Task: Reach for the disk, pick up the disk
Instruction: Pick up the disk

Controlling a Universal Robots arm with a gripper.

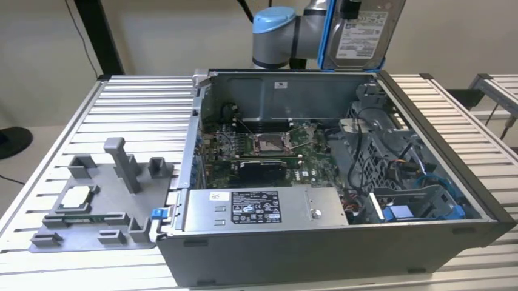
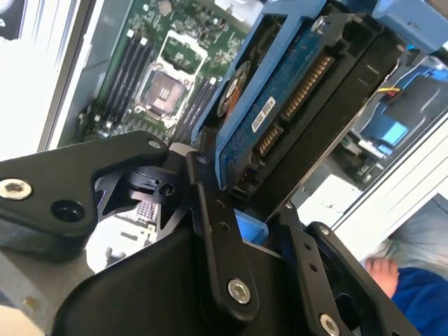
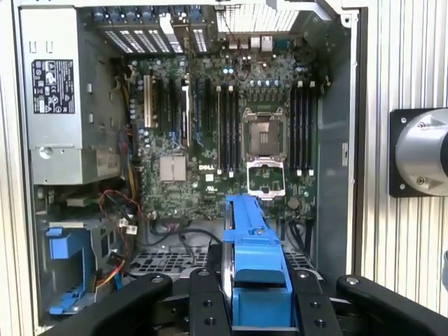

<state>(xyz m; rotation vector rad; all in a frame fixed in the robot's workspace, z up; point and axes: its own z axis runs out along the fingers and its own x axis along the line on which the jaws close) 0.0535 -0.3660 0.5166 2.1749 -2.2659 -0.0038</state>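
Exterior view shows the disk (image 1: 360, 33) lifted high above the rear edge of the open computer case (image 1: 453, 182), its white label facing the camera and its blue bracket running down the edge toward the exterior view's left. It hangs beside the arm's blue-capped joint (image 1: 275, 36), clear of the case.

Both wrist views show the gripper (image 3: 255, 308) clamped on the disk: in the first wrist view the black fingers (image 3: 204, 308) press against either side of the blue bracket (image 3: 255, 259), and in the second wrist view the fingers (image 2: 213, 231) close on the drive's edge, with its blue circuit board and connector row (image 2: 280, 105) turned toward the lens.

Below, in the first wrist view, lie the green motherboard (image 3: 210, 140) with its bare processor socket (image 3: 264, 136), the grey power supply (image 3: 59, 105) and an empty blue drive cage (image 3: 66, 269). On the slatted table (image 1: 137, 109), toward the exterior view's left, sits a grey tray (image 1: 97, 200), right beside the case.
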